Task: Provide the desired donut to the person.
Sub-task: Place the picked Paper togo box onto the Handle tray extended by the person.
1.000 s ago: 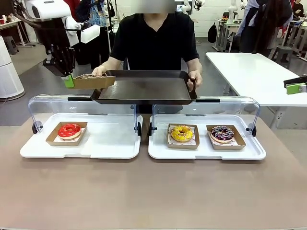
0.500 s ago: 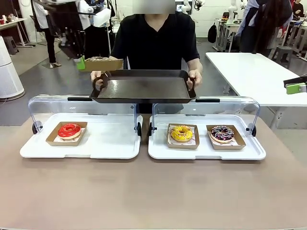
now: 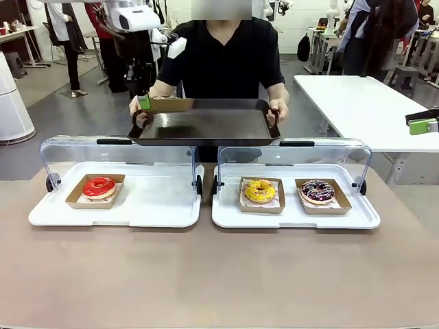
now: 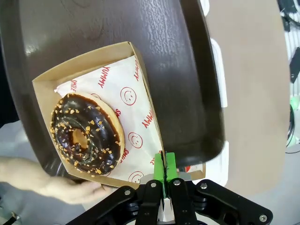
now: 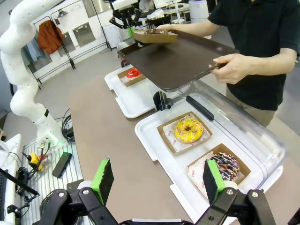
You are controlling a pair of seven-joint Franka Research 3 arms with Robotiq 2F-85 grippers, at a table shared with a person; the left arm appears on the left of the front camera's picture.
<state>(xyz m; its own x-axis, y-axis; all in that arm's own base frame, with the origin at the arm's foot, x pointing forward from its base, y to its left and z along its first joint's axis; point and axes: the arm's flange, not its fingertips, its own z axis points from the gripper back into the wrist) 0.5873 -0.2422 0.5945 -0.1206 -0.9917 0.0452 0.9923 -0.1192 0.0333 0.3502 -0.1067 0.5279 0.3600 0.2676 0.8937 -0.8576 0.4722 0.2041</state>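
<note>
A chocolate donut with nut bits (image 4: 86, 136) lies on printed paper in a cardboard box (image 4: 145, 108). My left gripper (image 4: 164, 169) is shut on that box's rim. The box (image 3: 168, 104) hangs over the far left corner of a dark serving tray (image 3: 206, 127); I cannot tell whether it touches the tray. The person (image 3: 219, 55), in a black shirt, holds the tray by both handles, with one hand (image 4: 56, 187) just under the box. At the far right, away from the tray, my right gripper (image 5: 159, 180) stands open with nothing between its fingers, and its green pad (image 3: 424, 125) shows.
Two white display trays with raised clear lids sit on the table. The left tray (image 3: 151, 205) holds a red donut (image 3: 99, 186). The right tray (image 3: 295, 216) holds a yellow donut (image 3: 260, 190) and a sprinkled chocolate donut (image 3: 317, 190). A white table (image 3: 363, 103) stands at the right.
My left gripper has carried the boxed chocolate donut rightward from beside the tray's left edge to over its far left corner. The person has kept the tray nearly still.
</note>
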